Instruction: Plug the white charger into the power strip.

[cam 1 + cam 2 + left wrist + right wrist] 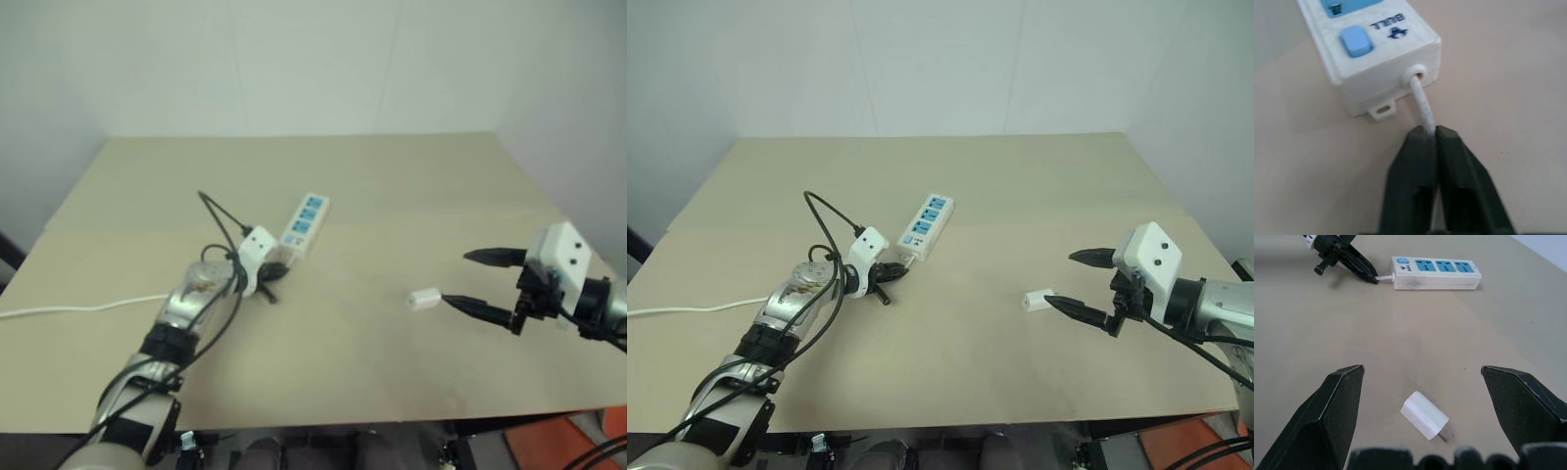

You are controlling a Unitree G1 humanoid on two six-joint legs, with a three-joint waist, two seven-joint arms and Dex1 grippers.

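Left fingers [1432, 161] pinch the strip's cord [1422, 105]; right fingers [1342, 411] spread short of charger [1425, 415].

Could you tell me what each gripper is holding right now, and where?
Left gripper pinches the power strip's cord just behind the strip; right gripper holds nothing.

Wide beige table [392, 196], matte and flat, stretching back to a pale wall [313, 59]. Faint seam line across the tabletop near mid-depth. Down at the near right corner, below the table edge, an orange-red patch of floor [588, 446].
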